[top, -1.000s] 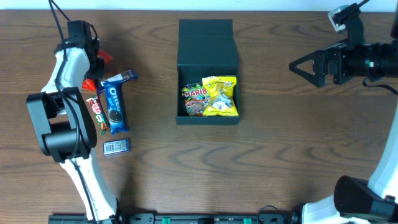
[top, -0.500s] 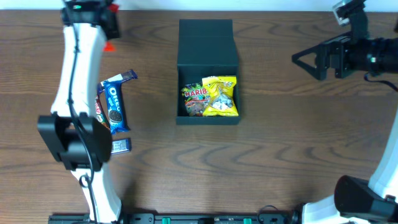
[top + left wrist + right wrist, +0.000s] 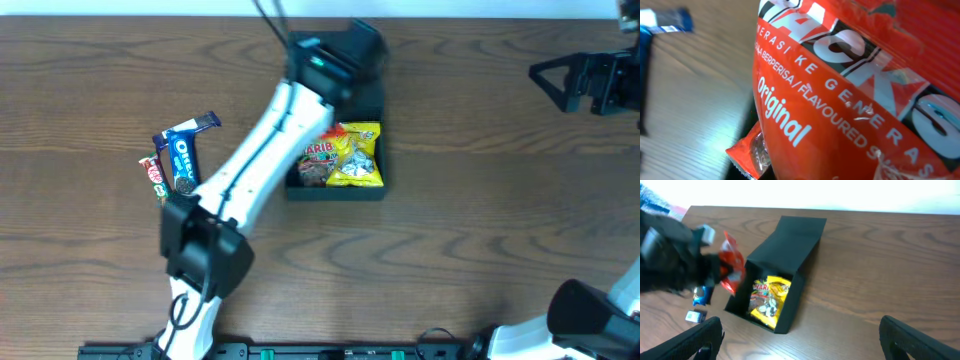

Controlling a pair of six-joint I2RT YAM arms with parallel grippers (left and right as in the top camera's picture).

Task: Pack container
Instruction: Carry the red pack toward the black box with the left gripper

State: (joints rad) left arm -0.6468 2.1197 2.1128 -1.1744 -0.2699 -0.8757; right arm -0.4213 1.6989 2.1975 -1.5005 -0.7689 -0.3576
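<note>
Overhead and right wrist: shared container (image 3: pixel 335 192)

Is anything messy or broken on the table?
Nothing looks broken or spilled. The only odd bit: a red snack packet hangs crumpled in the left gripper up by the box, not inside yet. Two sweet bags lie in the box.
</note>
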